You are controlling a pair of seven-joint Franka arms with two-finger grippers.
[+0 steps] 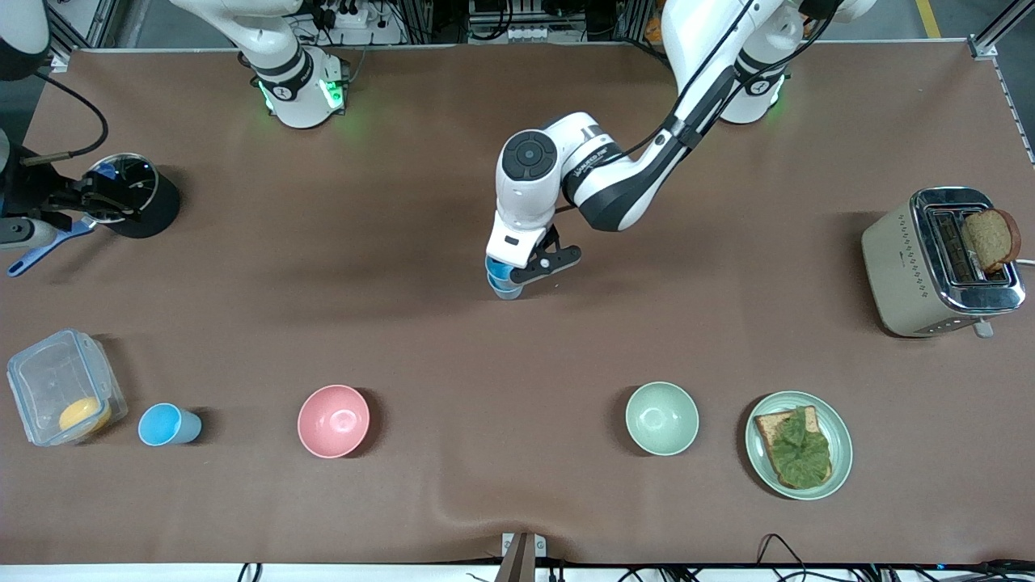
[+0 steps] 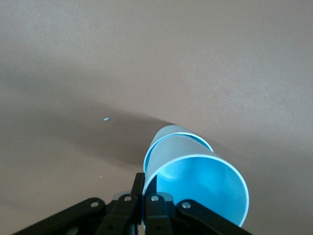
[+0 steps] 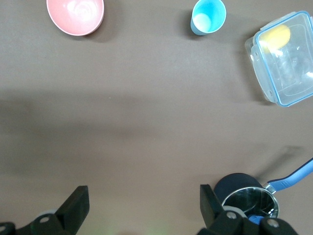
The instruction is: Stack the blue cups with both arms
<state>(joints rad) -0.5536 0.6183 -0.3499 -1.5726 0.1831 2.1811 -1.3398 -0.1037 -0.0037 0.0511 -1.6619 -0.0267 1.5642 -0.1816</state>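
My left gripper [image 1: 508, 273] is over the middle of the table, shut on the wall of a sky-blue cup [image 2: 195, 188], with one finger inside the rim and one outside. This cup sits nested in a second, paler blue cup [image 2: 172, 131], whose lower part shows under the hand in the front view [image 1: 507, 291]. A third blue cup [image 1: 166, 424] stands between the clear box and the pink bowl; it also shows in the right wrist view [image 3: 208, 17]. My right gripper [image 1: 77, 198] hangs open and empty [image 3: 144, 205] beside the black pot.
A black pot [image 1: 133, 198] with a blue handle stands at the right arm's end. A clear lidded box [image 1: 61, 388], a pink bowl [image 1: 333, 420], a green bowl [image 1: 661, 418] and a plate with toast [image 1: 799, 444] line the near side. A toaster [image 1: 942, 263] stands at the left arm's end.
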